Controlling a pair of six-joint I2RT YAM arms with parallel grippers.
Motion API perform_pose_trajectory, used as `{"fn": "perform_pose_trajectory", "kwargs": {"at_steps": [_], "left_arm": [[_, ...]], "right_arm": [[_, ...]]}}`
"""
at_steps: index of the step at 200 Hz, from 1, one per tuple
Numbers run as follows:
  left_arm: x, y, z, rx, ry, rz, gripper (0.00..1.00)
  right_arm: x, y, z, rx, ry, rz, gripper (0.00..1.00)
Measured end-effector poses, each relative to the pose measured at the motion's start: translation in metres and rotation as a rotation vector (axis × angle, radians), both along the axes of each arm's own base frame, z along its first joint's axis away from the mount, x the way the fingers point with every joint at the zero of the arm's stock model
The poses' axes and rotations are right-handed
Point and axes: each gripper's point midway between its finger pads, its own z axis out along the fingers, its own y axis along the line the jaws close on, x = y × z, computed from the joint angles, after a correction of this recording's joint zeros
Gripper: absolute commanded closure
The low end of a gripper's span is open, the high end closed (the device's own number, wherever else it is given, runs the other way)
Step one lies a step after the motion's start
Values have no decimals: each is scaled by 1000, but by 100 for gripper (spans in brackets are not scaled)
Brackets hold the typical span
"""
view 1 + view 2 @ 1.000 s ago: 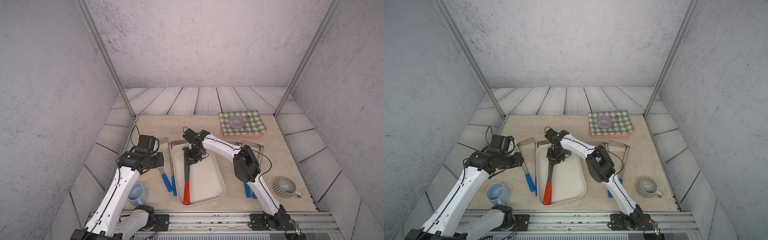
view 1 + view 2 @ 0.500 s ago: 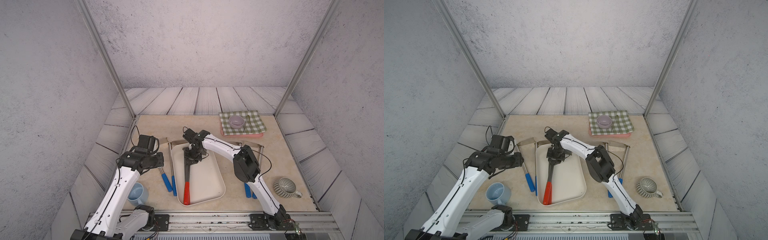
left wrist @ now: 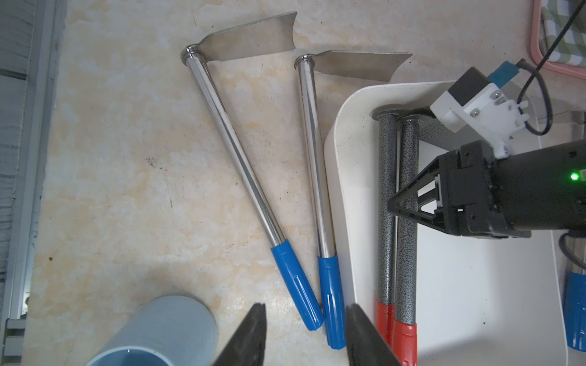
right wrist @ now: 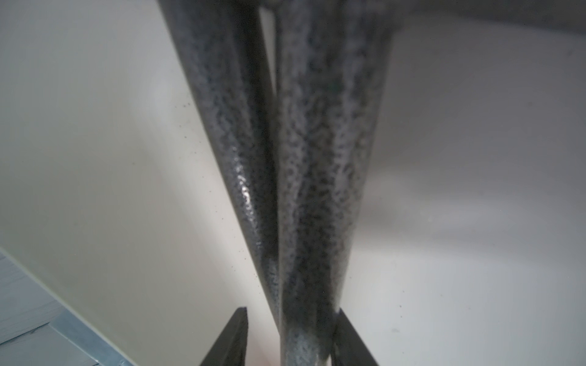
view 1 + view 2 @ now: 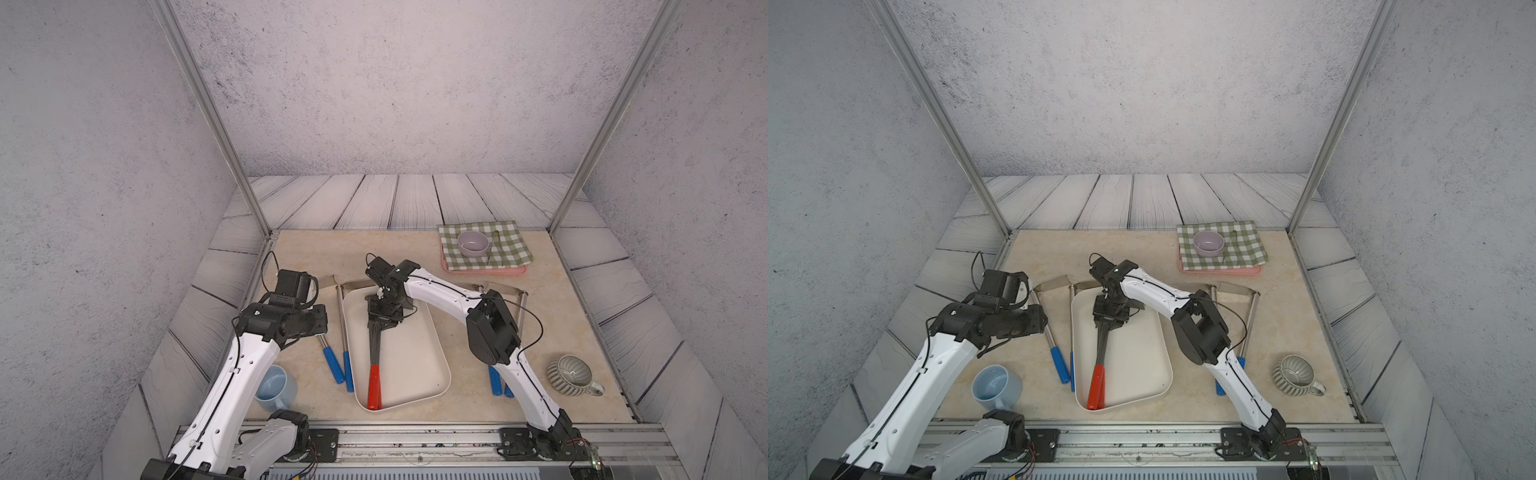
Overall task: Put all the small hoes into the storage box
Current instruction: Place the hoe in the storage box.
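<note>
Small hoe [image 5: 375, 357] lies in storage box [image 5: 409, 368]; right gripper [image 5: 378, 326] fingers spread, should lift clear next; left gripper [image 3: 306, 307] fingers spread, empty.

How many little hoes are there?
6. Two red-handled hoes lie in the white tray, two blue-handled hoes left of it, two more right of it, partly hidden behind the right arm.
</note>
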Motion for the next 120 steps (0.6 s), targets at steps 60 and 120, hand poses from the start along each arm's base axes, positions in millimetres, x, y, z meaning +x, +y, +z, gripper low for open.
{"fn": "perform_pose_trajectory", "kwargs": {"at_steps": [60,120], "left_arm": [[0,0,1,-1,-6,0,54],[-1,0,2,-2,-9,0,54]], "right_arm": [[-1,1,1,6,4,2,41],[-1,1,1,8,6,3,38]]}}
